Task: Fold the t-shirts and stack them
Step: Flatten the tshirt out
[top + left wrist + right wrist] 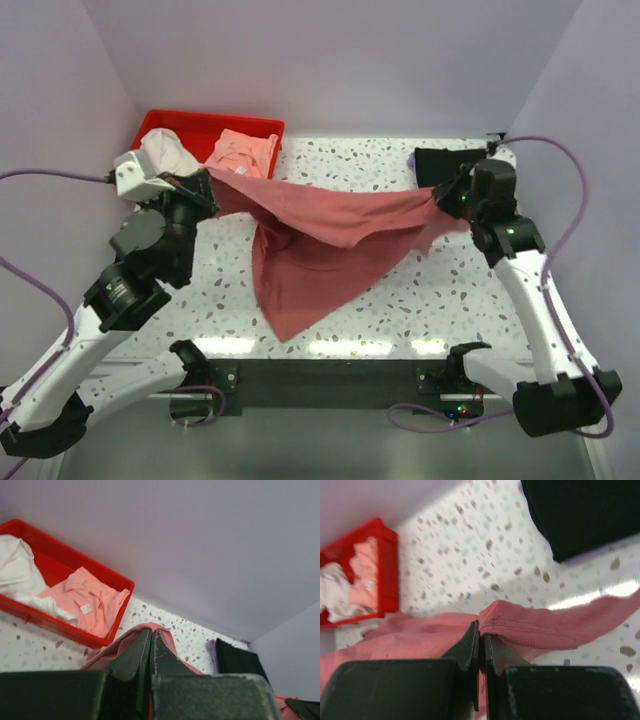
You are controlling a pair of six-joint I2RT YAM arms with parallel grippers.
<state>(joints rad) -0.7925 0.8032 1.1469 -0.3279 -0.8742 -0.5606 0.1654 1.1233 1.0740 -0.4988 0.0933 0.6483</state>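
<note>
A dusty rose-red t-shirt [320,240] hangs stretched between my two grippers above the speckled table [380,160], its lower part draping down to the tabletop. My left gripper [208,185] is shut on the shirt's left edge, with rose cloth folded over its fingertips [161,647]. On the right, my right gripper [440,195] is shut on a hemmed edge of the same shirt [535,625]. A folded black t-shirt [445,160] lies at the table's far right corner; it also fills the top right as the black t-shirt [580,510] in the right wrist view.
A red bin [205,125] at the far left holds white cloth [165,150] and a pale pink garment [245,150]. Purple walls close the table in at the back and on both sides.
</note>
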